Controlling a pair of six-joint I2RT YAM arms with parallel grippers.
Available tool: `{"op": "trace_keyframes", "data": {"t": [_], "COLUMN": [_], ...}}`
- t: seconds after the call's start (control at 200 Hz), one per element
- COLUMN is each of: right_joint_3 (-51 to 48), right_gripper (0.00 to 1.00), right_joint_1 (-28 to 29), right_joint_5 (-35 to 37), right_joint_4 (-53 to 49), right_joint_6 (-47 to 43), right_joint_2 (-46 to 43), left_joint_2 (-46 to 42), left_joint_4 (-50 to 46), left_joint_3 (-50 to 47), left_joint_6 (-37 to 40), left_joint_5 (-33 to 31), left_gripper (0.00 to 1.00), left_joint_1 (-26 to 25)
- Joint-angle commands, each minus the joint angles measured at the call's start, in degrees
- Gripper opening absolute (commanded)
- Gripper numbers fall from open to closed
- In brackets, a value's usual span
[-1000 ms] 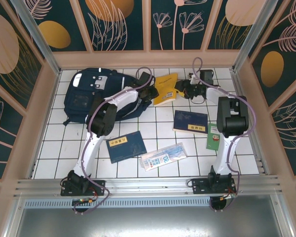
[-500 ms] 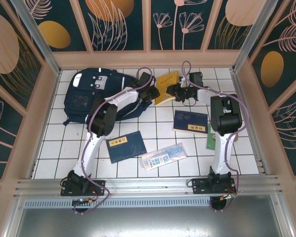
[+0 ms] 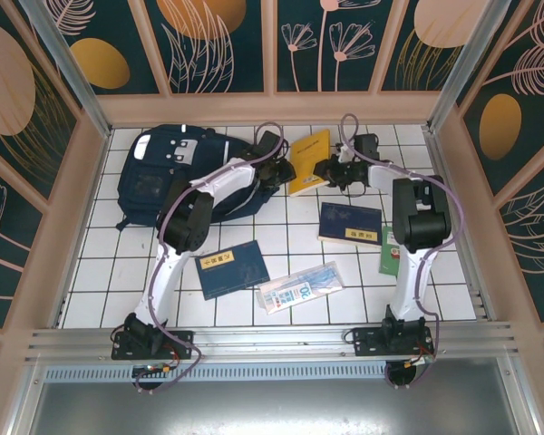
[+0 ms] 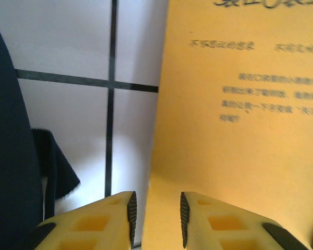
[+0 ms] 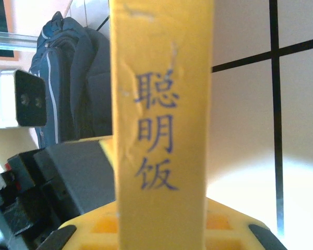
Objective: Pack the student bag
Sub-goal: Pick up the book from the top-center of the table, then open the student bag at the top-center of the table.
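White-tiled surface [image 3: 281, 231], walled by floral panels [image 3: 218, 45]: the student bag [image 3: 168, 177] is laid far left. A yellow book [image 3: 306, 161] is clamped at its spine by the right tool [image 3: 326, 169]. The left tool [image 4: 156, 221] is parted narrowly at its edge, grip not discernible.

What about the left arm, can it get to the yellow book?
Probably yes: the left gripper sits right at the edge of the yellow book, jaws slightly apart, nothing in between.
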Motion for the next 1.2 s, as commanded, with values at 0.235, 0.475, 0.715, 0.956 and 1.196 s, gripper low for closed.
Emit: {"op": "trace_keyframes", "data": {"t": [0.235, 0.475, 0.715, 0.956, 1.196], "right_joint_3": [-6.6, -10.3, -13.4, -17.2, -21.2], "right_gripper": [0.00, 0.00, 0.00, 0.00, 0.00], "right_joint_1": [0.4, 3.0, 4.5, 5.2, 6.1], "right_joint_5": [0.5, 2.4, 2.5, 0.1, -2.2], "right_joint_4": [7.5, 8.1, 9.0, 12.6, 21.3], "right_joint_6": [3.2, 3.7, 4.3, 5.8, 10.4], "right_joint_2": [-13.3, -18.1, -21.7, -24.5, -25.8], "left_joint_2": [-9.2, -6.8, -4.2, -4.0, -10.2], "left_joint_4": [-18.7, -20.6, -19.8, -22.6, -25.3], "left_joint_3": [0.8, -1.6, -4.2, -2.7, 0.6], "left_joint_6": [16.8, 21.1, 22.0, 19.0, 15.9], "left_joint_5": [-26.5, -34.6, -38.2, -40.1, -38.5], "left_gripper": [0.35, 0.46, 0.45, 0.00, 0.00], "left_joint_1": [1.0, 1.7, 2.4, 2.5, 3.2]}}
